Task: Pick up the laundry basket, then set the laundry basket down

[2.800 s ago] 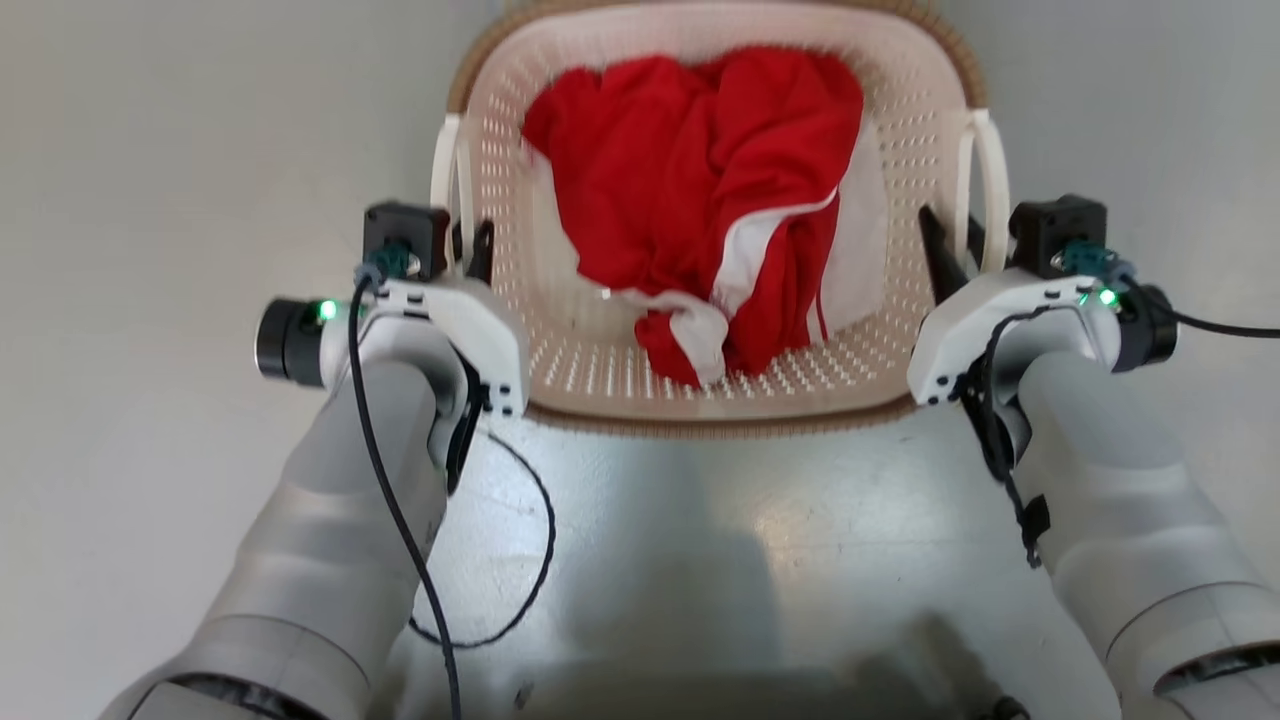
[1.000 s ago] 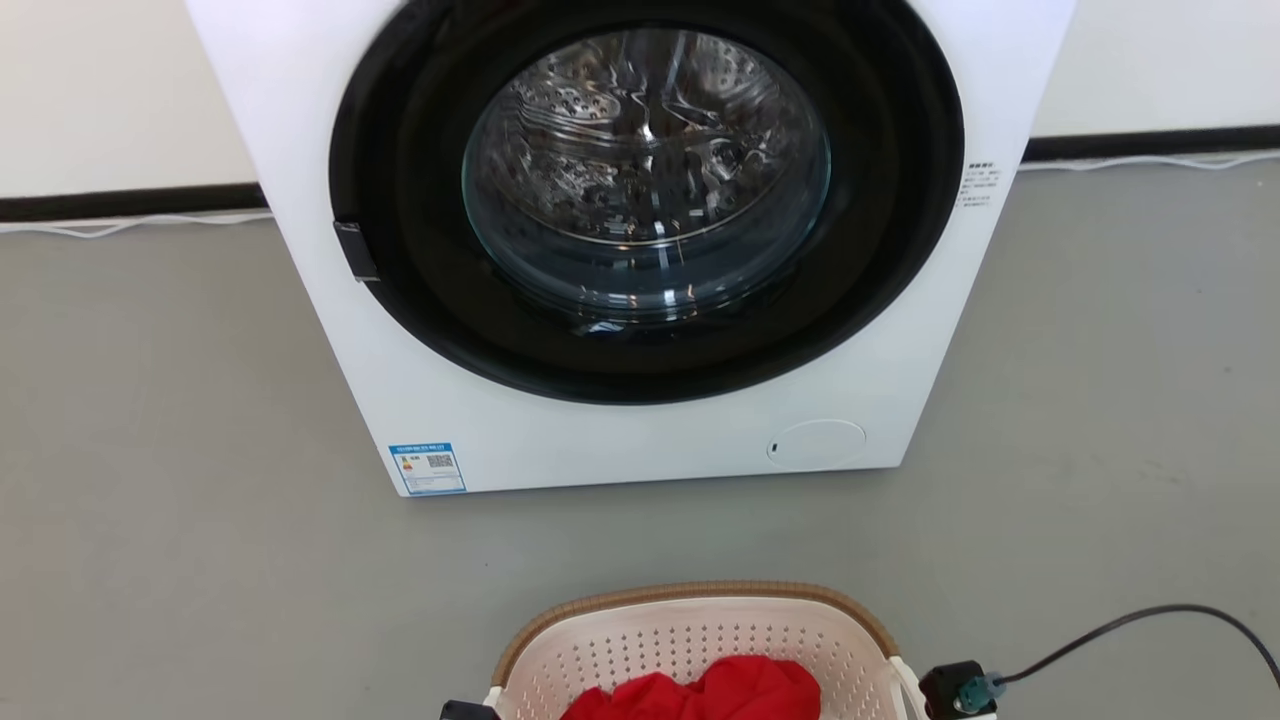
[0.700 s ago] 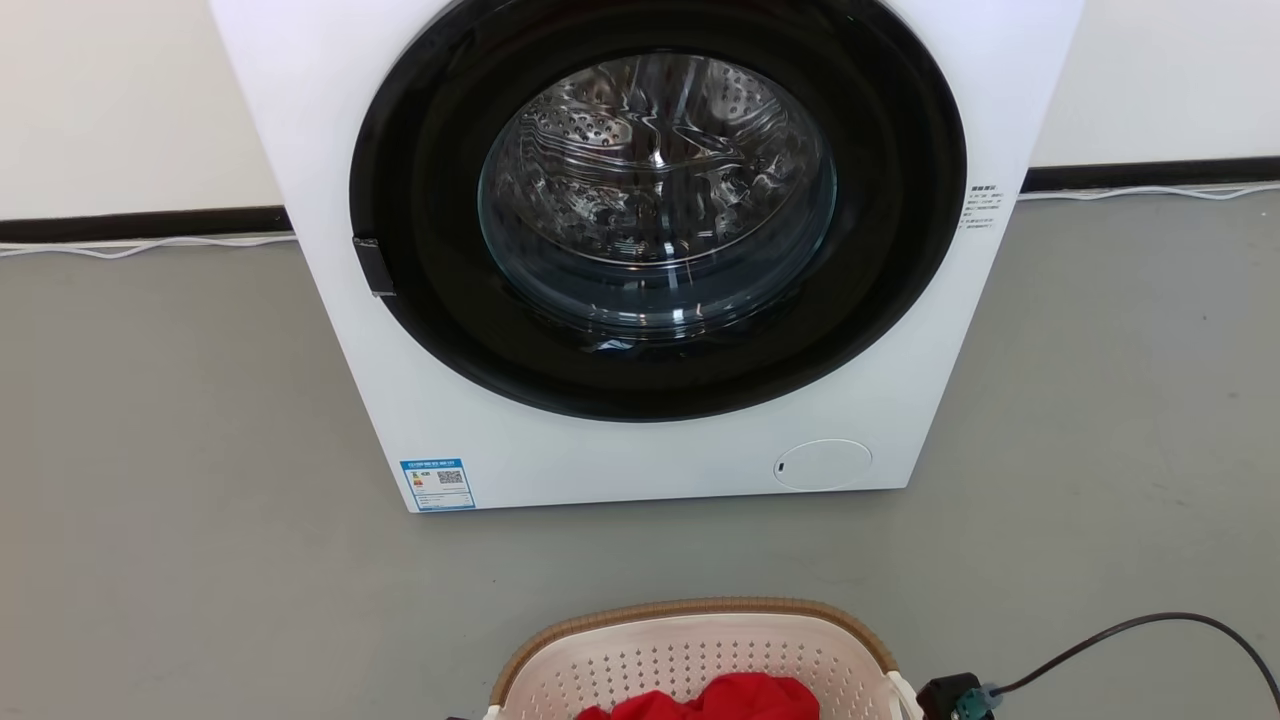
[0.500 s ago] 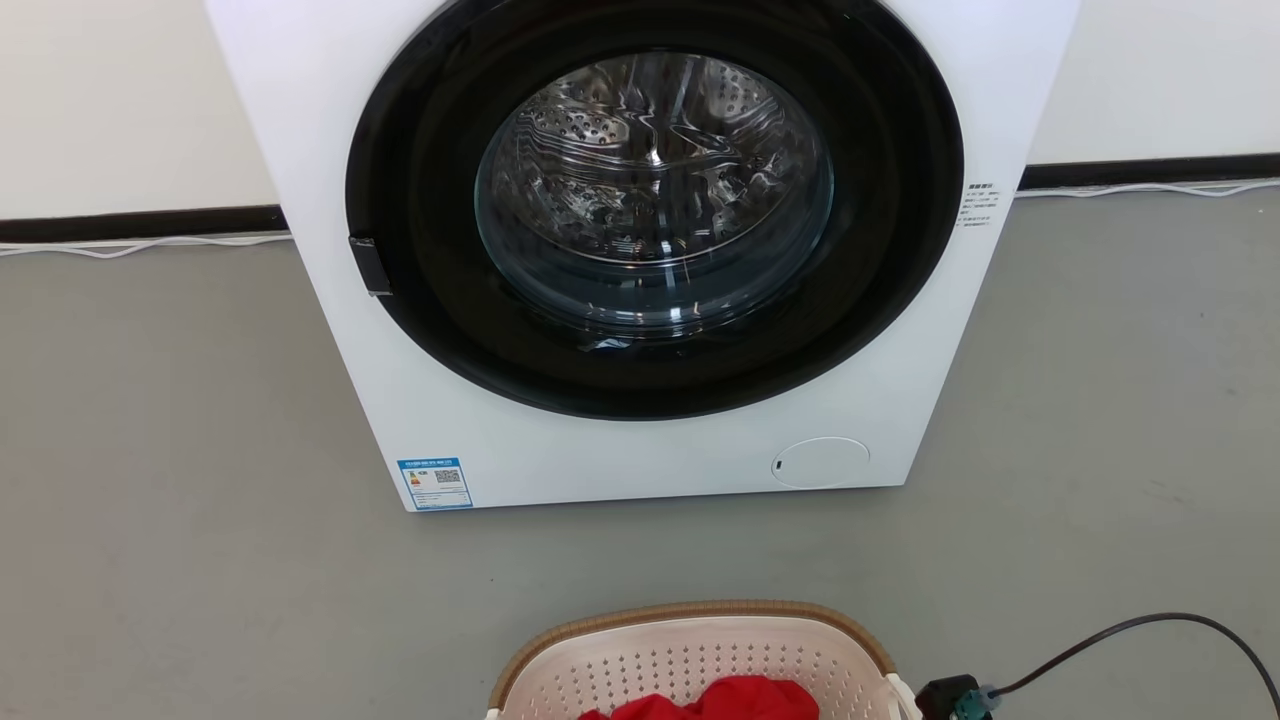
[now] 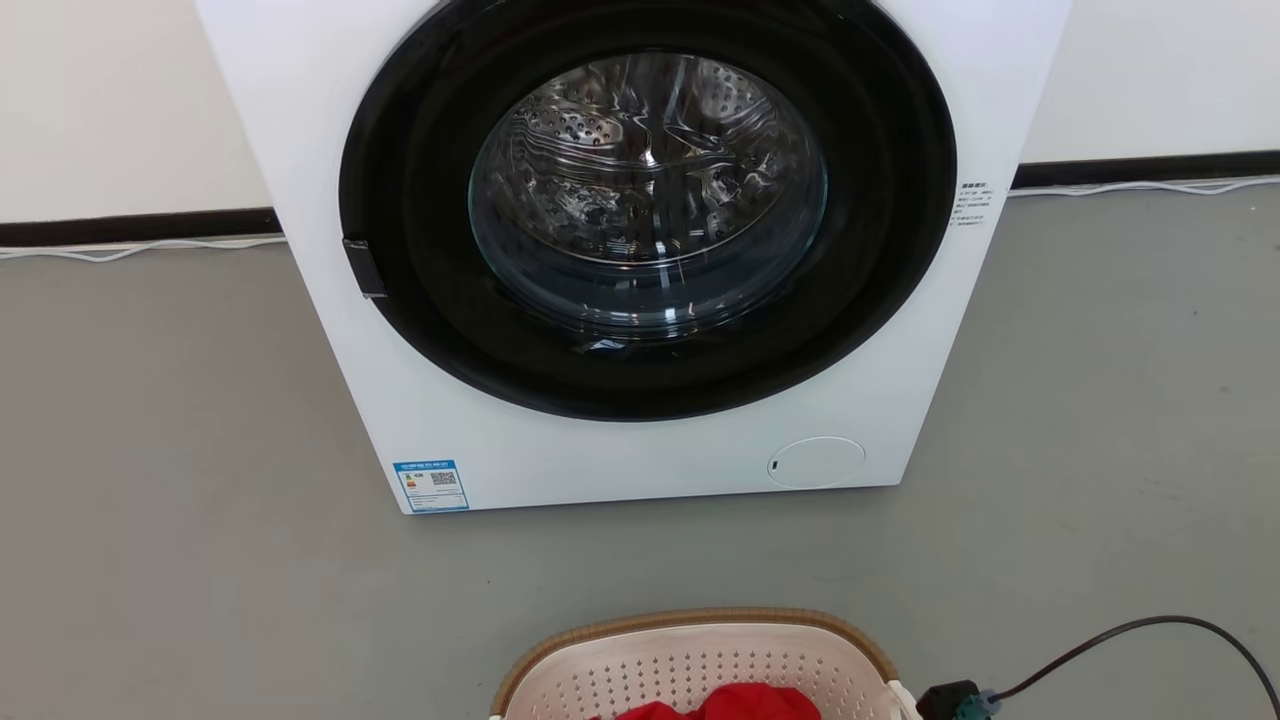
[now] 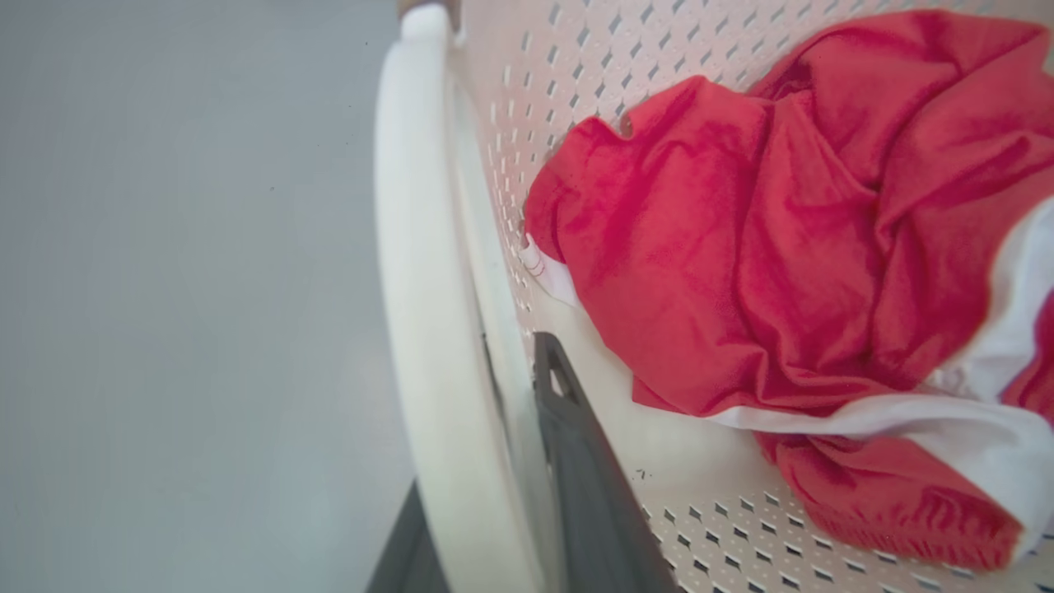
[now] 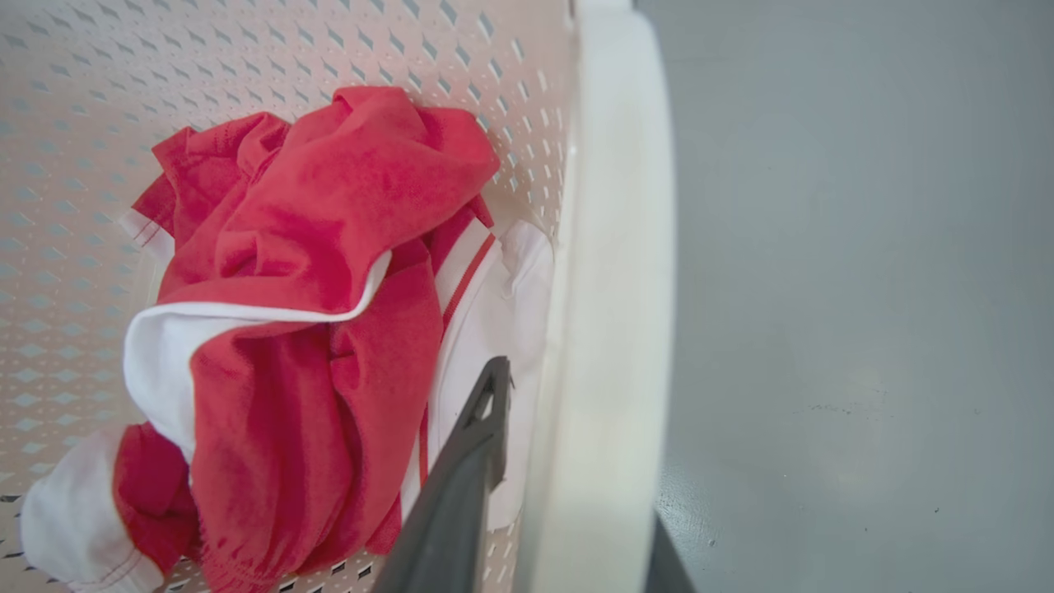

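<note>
Grip check: left gripper [image 6: 482, 461] is clamped on one white loop handle [image 6: 412, 247] of the laundry basket [image 5: 700, 625], with one dark finger [image 6: 585, 494] inside the perforated wall, the other outside, and the handle between. The right gripper [image 7: 576, 461] grips the opposite handle [image 7: 613, 247] likewise. Judgement: a two-sided hold keeps the load level. A red-and-white garment [image 6: 741, 247] lies loose inside. In the head view the basket is cut off just below its far rim, well short of the washing machine [image 5: 640, 460]. The underside is hidden, so I cannot tell whether it rests on the grey floor [image 5: 200, 500] or hangs clear.
</note>
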Controlling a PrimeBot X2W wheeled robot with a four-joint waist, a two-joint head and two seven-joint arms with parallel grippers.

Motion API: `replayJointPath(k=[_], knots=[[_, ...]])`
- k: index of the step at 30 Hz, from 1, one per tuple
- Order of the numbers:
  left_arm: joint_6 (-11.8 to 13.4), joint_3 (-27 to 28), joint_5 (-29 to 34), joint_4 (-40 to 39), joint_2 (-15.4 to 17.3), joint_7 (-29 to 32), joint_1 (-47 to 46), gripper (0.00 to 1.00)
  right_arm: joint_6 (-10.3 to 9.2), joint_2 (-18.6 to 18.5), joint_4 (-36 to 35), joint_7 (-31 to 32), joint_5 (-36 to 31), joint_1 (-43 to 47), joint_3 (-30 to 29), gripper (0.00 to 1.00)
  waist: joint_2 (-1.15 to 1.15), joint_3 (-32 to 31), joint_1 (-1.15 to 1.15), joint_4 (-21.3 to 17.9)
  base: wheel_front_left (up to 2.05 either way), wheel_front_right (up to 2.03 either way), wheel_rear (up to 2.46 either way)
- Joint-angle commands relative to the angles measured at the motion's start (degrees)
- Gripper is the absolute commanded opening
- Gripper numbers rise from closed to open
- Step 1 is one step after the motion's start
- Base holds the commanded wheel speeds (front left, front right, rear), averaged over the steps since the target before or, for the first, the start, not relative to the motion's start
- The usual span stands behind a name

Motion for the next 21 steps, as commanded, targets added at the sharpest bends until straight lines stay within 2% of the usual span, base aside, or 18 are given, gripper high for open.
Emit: replayJointPath(k=[1, 21], knots=[[-0.3, 0.0, 0.7, -0.7, 0.2, -0.8, -2.3, 0.0, 1.0, 0.7, -1.1, -1.3, -0.3, -1.8, 1.7, 0.0, 0.0, 0.0, 0.01, 0.0, 0.0, 0.0, 0.0], [-0.1, -3.0, -2.4, 0.3, 0.2, -1.5, -3.3, 0.0, 1.0, 0.7, -0.5, -2.0, 2.0, -2.3, 3.6, 0.0, 0.0, 0.2, 0.01, 0.5, 0.0, 0.0, 0.0]])
